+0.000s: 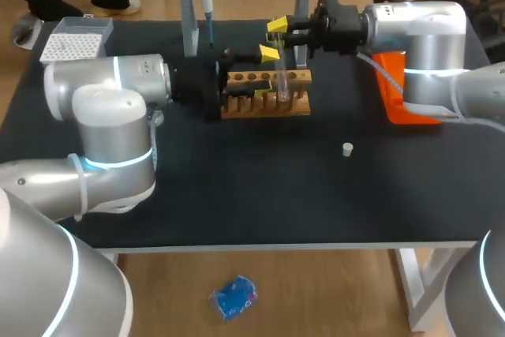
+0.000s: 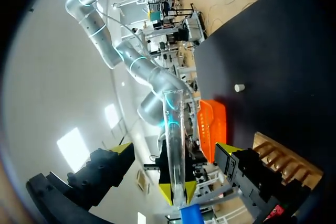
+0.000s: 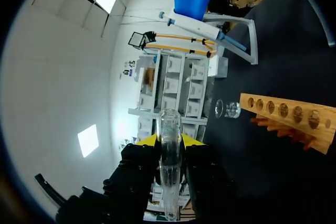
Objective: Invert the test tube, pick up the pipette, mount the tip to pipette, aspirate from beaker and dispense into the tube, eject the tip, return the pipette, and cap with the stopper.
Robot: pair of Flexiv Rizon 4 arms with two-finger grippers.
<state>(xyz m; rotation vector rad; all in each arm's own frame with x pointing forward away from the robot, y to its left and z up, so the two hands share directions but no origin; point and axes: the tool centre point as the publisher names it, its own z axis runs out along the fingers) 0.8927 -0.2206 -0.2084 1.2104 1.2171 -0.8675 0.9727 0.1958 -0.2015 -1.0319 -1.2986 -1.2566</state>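
Test tube [image 3: 169, 171] is pinched between the right gripper [image 3: 169, 141] fingers, near the wooden rack [image 3: 294, 116]. Left gripper [image 2: 174, 149] fingers are spread either side, not touching. Tube contents cannot be made out.

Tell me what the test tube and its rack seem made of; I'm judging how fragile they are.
Test tube: clear and glossy, likely glass, though clear plastic is possible; the room shows through it, with bright glints. Rack: apparently unpainted wood with a matte finish, judging by its tan-brown colour and drilled holes.
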